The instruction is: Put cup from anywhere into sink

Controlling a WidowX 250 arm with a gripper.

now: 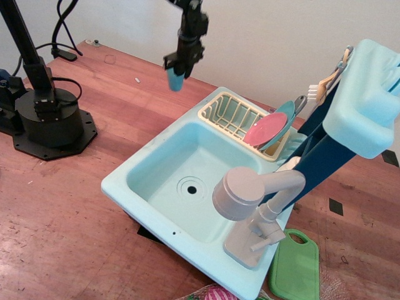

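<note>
My gripper is shut on the small teal-blue cup and holds it in the air, well above the wooden table, beyond the sink's far left corner. The cup hangs upright below the fingers. The light aqua sink lies in the middle of the view with its round drain and grey faucet. The basin is empty.
A cream-yellow dish rack with a pink plate and a teal plate sits at the sink's far right. A black arm base stands at left. A green cutting board lies at lower right.
</note>
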